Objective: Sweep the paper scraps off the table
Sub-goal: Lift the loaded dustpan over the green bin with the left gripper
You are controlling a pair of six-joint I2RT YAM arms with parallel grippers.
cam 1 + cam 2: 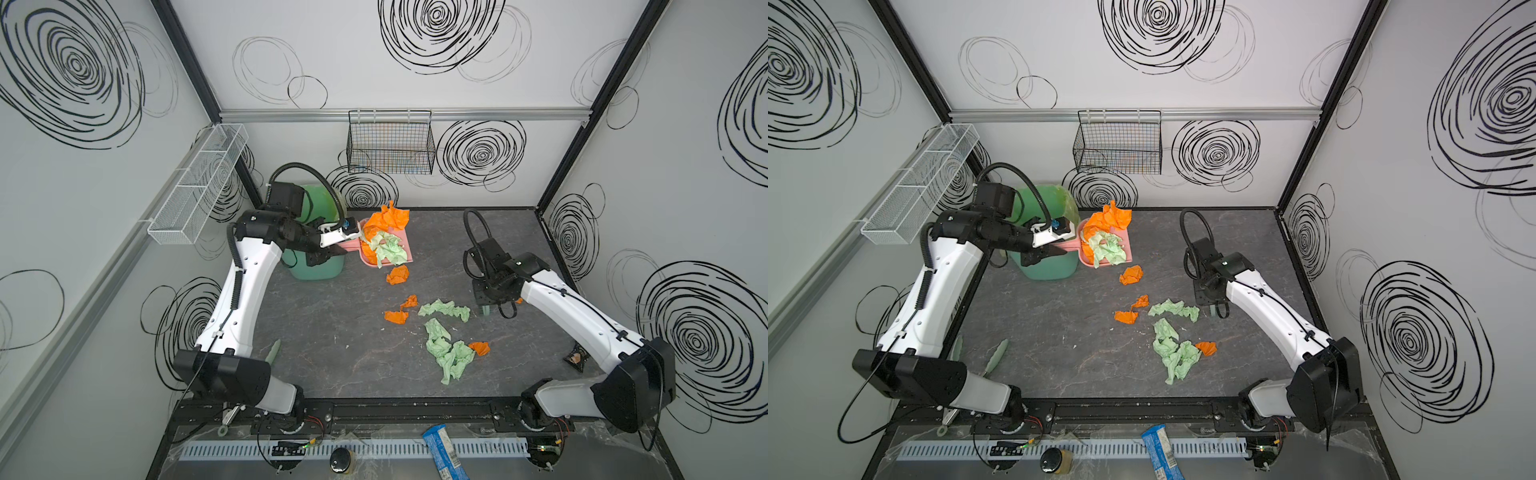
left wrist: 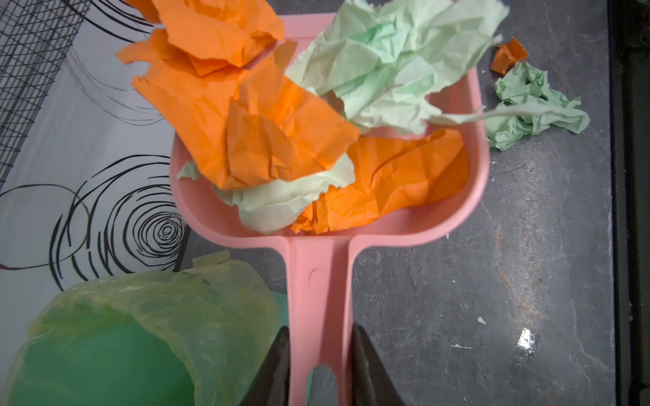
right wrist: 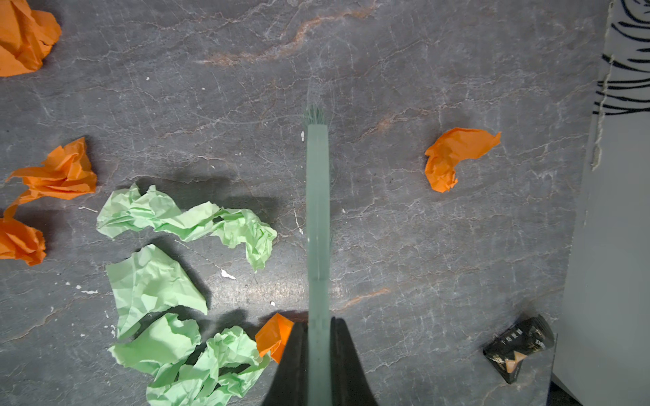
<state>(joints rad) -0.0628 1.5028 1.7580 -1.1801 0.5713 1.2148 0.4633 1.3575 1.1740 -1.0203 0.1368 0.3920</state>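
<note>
Orange and mint-green crumpled paper scraps (image 1: 451,357) lie loose on the middle-right of the bench (image 1: 332,353). More are heaped in the pink dustpan (image 2: 318,281) at the far side, just beside the green bin (image 1: 318,272). The left jaws clamp the dustpan's handle. The right jaws grip the teal brush (image 3: 317,211), right of the loose scraps. Bare bench spreads to their left and near side. A black sachet (image 1: 575,357) sits by the right edge.

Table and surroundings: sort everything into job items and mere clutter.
Job: paper scraps, pink dustpan, teal brush, green bin, table.
Clutter: black sachet, wire basket, white mesh rack, blue packet, jar.
</note>
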